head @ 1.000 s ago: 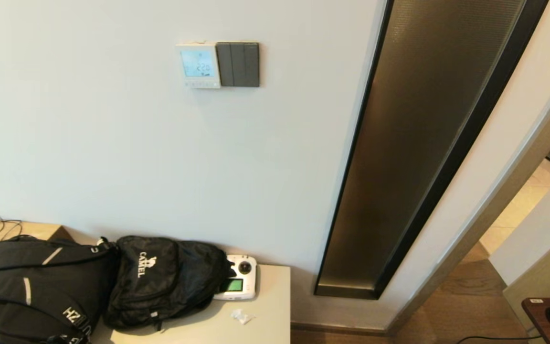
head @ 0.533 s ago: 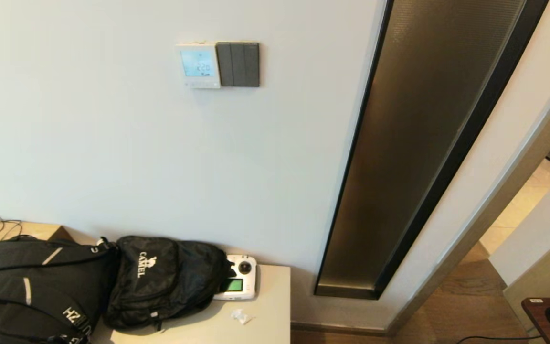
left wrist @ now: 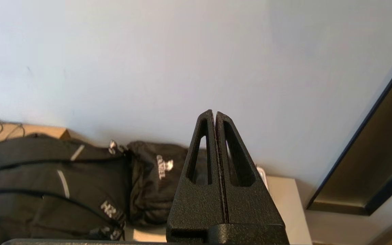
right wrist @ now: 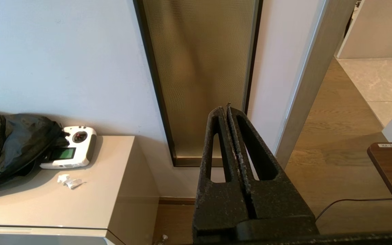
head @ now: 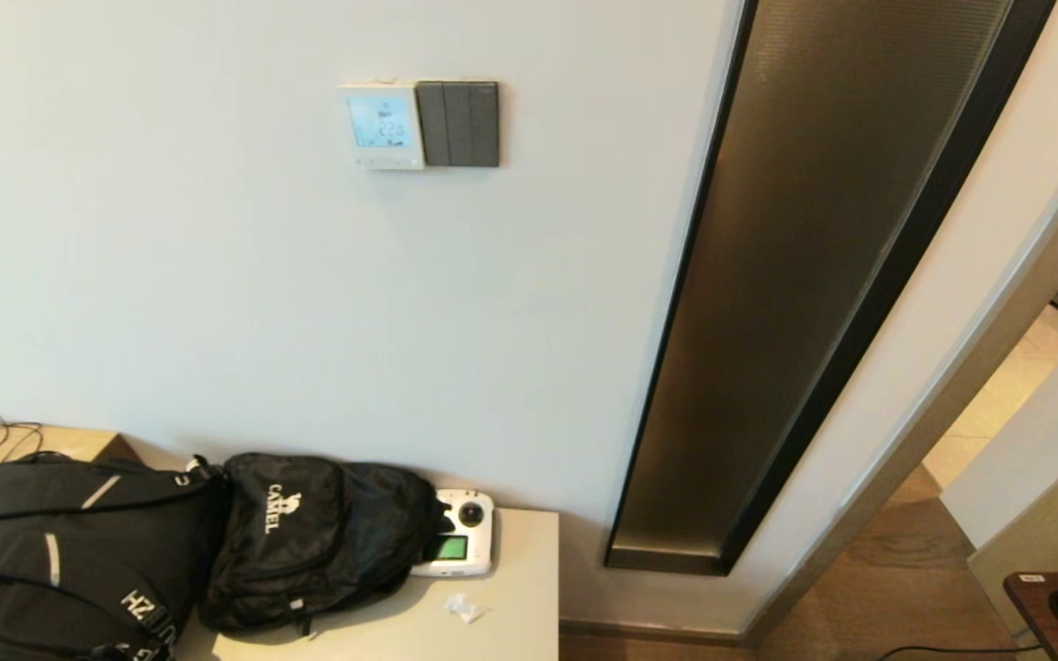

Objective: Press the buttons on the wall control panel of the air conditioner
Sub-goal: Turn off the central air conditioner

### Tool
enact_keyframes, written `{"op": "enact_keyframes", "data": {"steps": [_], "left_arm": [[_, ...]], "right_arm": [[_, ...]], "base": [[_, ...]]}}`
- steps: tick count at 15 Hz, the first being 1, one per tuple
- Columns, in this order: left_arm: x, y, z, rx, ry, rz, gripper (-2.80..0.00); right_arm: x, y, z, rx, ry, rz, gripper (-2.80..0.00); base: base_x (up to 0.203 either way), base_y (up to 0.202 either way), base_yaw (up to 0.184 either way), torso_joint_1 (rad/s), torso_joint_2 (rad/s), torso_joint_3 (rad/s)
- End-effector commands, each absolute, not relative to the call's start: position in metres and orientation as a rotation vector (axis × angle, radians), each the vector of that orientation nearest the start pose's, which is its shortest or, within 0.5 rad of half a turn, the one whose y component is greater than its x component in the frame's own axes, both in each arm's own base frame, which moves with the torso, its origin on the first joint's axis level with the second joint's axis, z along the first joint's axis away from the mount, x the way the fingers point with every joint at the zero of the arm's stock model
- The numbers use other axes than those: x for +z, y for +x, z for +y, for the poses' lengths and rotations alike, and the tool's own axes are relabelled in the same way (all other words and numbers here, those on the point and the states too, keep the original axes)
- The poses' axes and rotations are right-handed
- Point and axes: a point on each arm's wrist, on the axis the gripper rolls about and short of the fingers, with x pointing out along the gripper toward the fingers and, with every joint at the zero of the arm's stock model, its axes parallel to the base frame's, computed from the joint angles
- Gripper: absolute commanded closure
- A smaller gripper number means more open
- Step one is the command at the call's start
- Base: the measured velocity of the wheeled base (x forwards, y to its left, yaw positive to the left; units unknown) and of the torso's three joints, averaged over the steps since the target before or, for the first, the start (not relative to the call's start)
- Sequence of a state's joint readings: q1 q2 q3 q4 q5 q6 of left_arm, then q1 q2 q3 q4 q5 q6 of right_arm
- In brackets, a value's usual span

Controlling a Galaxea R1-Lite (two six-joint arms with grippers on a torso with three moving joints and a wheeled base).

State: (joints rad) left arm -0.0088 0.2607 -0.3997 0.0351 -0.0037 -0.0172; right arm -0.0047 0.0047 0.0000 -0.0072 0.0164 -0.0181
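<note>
- No movement was noted vs. the earlier head-view frames; panel, bags and remote were found unchanged, display digits incl.
- AC wall control panel [head: 382, 126] was seen mounted high on the wall, well above the counter [head: 511, 606], screen lit pale blue w/ digits shown.
- Buttons [head: 385, 162] were seen as a tiny row along the panel's bottom edge; nothing was touching them.
- Dark grey switch plate [head: 460, 124] was seen touching the panel's right side.
- Left gripper [left wrist: 215, 114] was seen only in the left wrist view, fingers pressed together w/ nothing between them, held in the air facing the wall above the bags, well below the panel.
- Right gripper [right wrist: 226, 109] was seen only in the right wrist view, clenched empty too, held off the counter's right edge, pointed at the tall bronze wall strip [right wrist: 199, 75].
- Two black backpacks [head: 309, 537] were seen along the counter's back edge, toward its left.
- White remote [head: 457, 546] w/ green screen was seen near the counter's back right corner, touching the smaller bag.
- Small clear wrapper [head: 465, 606] was seen around the middle of the counter's depth, apart from the remote.
</note>
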Motion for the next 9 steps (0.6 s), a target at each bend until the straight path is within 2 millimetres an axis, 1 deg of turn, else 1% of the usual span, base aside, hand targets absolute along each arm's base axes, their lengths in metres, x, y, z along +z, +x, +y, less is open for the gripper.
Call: {"op": "enact_keyframes", "data": {"steps": [1,2,5,7,9], "left_arm": [[0.22,0.008,0.0,-0.016,-0.019,-0.019,0.0],[0.235,0.023,0.0,-0.017,-0.017,-0.022,0.0],[0.271,0.067,-0.001,-0.029,-0.014,-0.067,0.0],[0.285,0.092,-0.002,-0.049,-0.015,-0.069,0.0],[0.295,0.116,-0.009,-0.098,-0.021,-0.07,0.0]], "right_arm": [[0.076,-0.022,0.0,0.012,-0.018,-0.002,0.0],[0.076,-0.022,0.0,0.012,-0.018,0.0,0.0],[0.076,-0.022,0.0,0.012,-0.018,0.0,0.0],[0.076,-0.022,0.0,0.012,-0.018,-0.001,0.0],[0.076,-0.022,0.0,0.012,-0.018,-0.002,0.0]], "base": [[0.0,0.0,0.0,0.0,0.0,0.0],[0.0,0.0,0.0,0.0,0.0,0.0],[0.0,0.0,0.0,0.0,0.0,0.0],[0.0,0.0,0.0,0.0,0.0,0.0],[0.0,0.0,0.0,0.0,0.0,0.0]]}}
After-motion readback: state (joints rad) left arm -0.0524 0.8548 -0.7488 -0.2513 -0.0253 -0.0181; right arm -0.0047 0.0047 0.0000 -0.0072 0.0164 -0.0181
